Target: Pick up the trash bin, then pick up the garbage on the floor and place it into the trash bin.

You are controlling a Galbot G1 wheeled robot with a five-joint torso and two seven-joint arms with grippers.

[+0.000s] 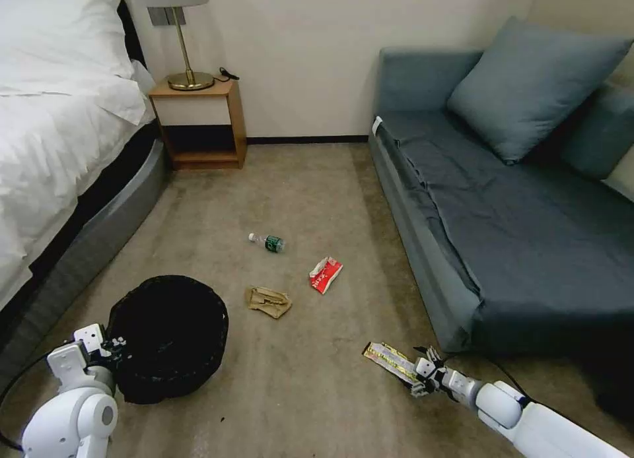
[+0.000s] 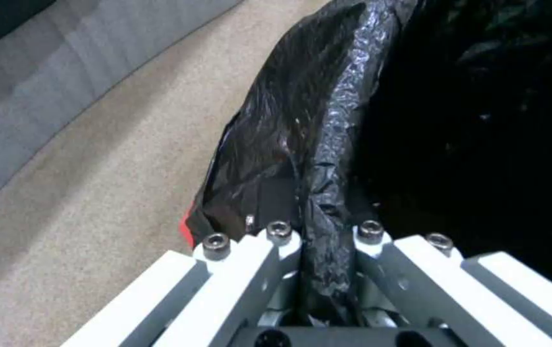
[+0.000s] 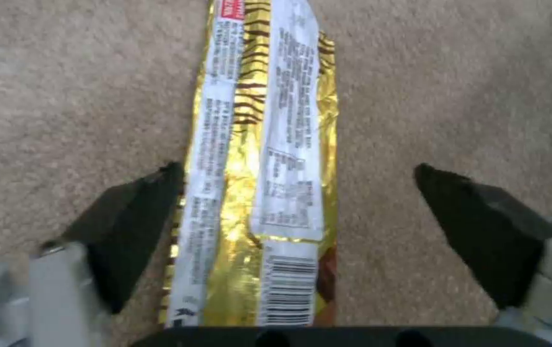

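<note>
The trash bin [image 1: 168, 336], round with a glossy black liner, stands at the lower left of the carpet. My left gripper [image 1: 112, 346] is at its near rim, shut on the black liner [image 2: 302, 120] that runs between the left gripper's [image 2: 324, 231] white fingers. A long yellow-black wrapper [image 1: 389, 359] lies on the carpet at the lower right. My right gripper [image 1: 419, 372] is open over its near end, and the wrapper [image 3: 263, 144] lies between the two dark fingertips [image 3: 134, 217]. A clear bottle with a green label [image 1: 267, 241], a red-and-white packet [image 1: 325, 274] and a tan paper bag [image 1: 268, 301] lie mid-floor.
A bed with white sheets [image 1: 53, 134] runs along the left. A wooden nightstand [image 1: 201, 121] with a lamp stands at the back wall. A blue-grey sofa [image 1: 495, 200] lines the right side, its corner close to my right arm. Open carpet lies between them.
</note>
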